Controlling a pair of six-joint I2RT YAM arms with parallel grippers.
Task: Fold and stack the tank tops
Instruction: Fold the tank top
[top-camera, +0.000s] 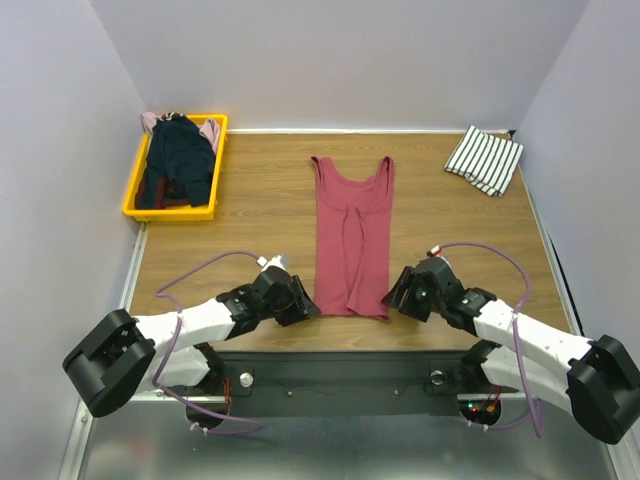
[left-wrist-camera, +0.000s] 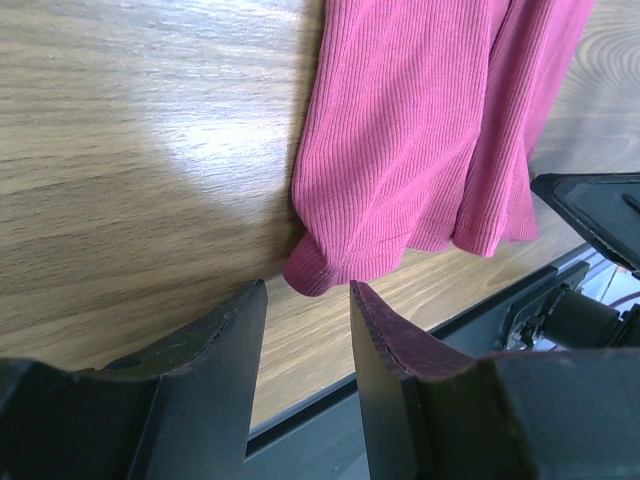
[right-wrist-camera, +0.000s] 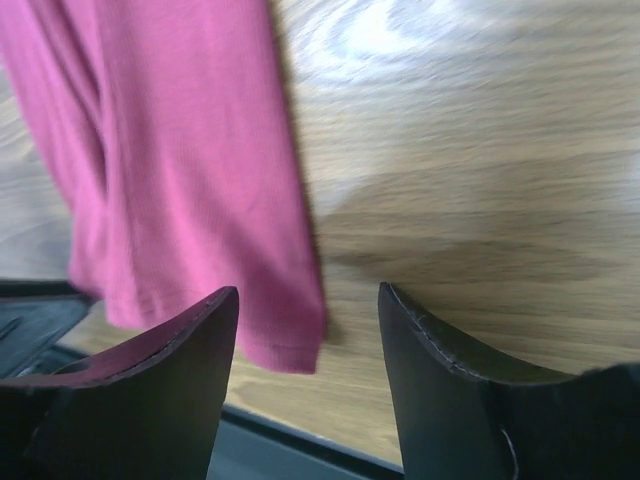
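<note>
A dark red tank top (top-camera: 352, 235) lies flat and lengthwise in the middle of the wooden table, neck to the back, hem near the front edge. My left gripper (top-camera: 306, 312) sits low at the hem's left corner. In the left wrist view, its jaws (left-wrist-camera: 308, 290) are open and the hem corner (left-wrist-camera: 318, 270) lies just ahead of the fingertips, untouched. My right gripper (top-camera: 392, 298) is at the hem's right corner. Its jaws (right-wrist-camera: 308, 290) stand open around the corner of red cloth (right-wrist-camera: 285, 340), not pinching it. A folded striped tank top (top-camera: 484, 158) rests at the back right.
A yellow bin (top-camera: 131, 205) at the back left holds a dark navy top (top-camera: 178, 158) with pale pink cloth (top-camera: 210, 132) under it. The table's front edge meets a dark metal rail (top-camera: 340, 368) close behind both grippers. Walls close in the left, back and right sides.
</note>
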